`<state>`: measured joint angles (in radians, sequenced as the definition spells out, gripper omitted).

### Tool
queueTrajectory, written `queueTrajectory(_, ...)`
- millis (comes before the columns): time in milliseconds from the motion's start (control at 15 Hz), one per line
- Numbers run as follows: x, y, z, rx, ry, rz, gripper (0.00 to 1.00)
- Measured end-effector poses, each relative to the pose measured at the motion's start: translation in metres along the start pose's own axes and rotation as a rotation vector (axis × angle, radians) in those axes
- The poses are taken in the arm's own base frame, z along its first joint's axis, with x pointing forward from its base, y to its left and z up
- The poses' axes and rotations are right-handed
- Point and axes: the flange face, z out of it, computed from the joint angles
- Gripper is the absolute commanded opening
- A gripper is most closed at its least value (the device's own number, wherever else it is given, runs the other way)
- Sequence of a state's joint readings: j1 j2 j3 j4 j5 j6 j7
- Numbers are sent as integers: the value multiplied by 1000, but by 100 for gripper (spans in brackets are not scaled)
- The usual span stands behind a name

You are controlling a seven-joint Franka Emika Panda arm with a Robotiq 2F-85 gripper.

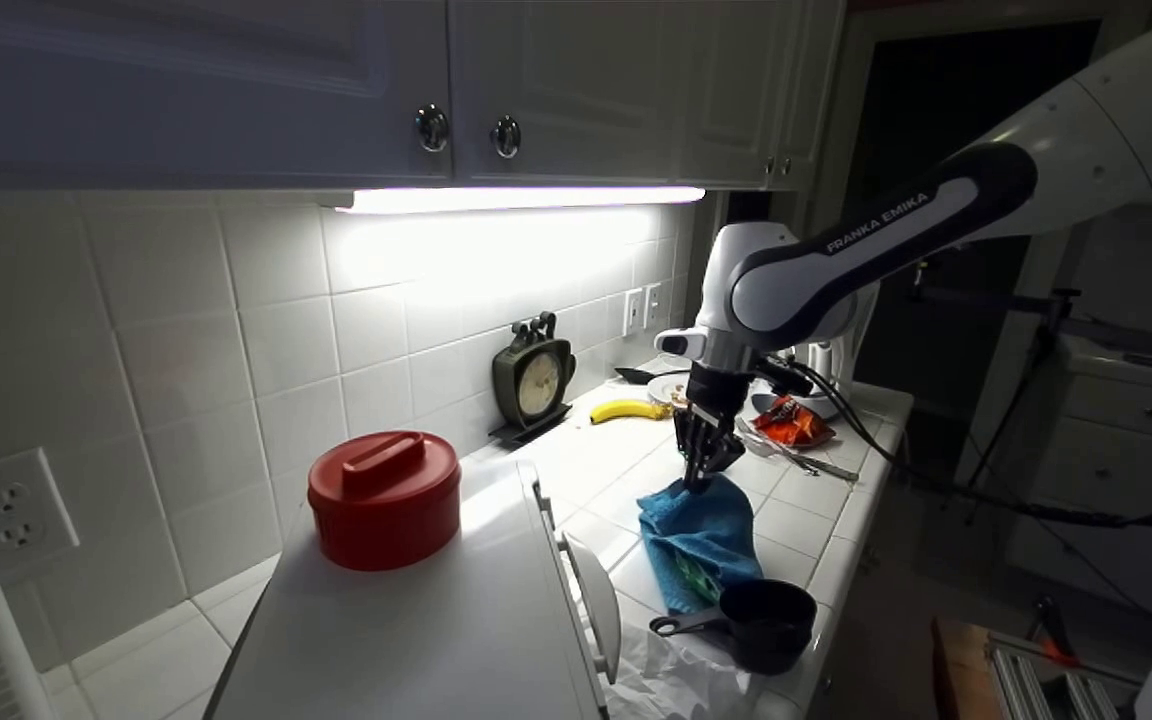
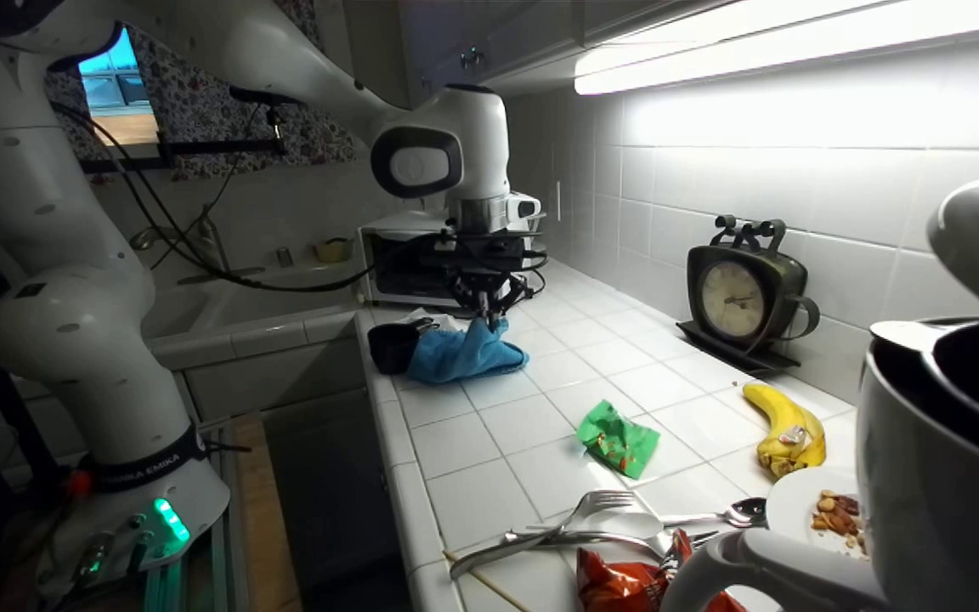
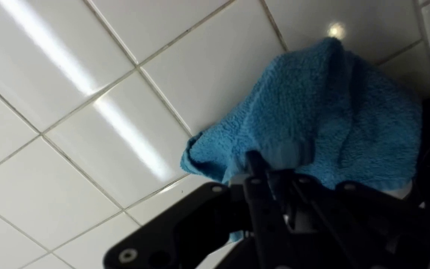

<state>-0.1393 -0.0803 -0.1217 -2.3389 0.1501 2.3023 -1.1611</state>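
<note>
We locate the blue terry-cloth towel (image 3: 304, 108) on the glossy white tiled counter (image 3: 88, 179), directly beneath the black two-fingered gripper (image 1: 698, 483). Its long axis runs from a tapered corner beside the fingertips to a broad end facing the round black handled cup (image 1: 771, 622). We observe the fingers clamped on a raised towel fold. The white arm (image 1: 796, 290) extends over the counter, wrist vertical, gripper pointing down.

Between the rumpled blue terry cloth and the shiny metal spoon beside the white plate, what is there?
In an exterior view, a crumpled green wrapper lies on the white tiles between the blue terry cloth and the metal spoon.
</note>
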Motion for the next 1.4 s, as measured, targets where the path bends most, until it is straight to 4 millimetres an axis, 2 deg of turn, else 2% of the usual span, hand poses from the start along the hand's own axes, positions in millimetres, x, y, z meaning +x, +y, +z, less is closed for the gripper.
queueTrajectory(533, -3, -10, 11, 36, -44, -8, 99)
queueTrajectory(933, -5, -22, 4, 136, -80, 8, 100)
queueTrajectory(1400, -18, -14, -32, 116, -49, 128, 100)
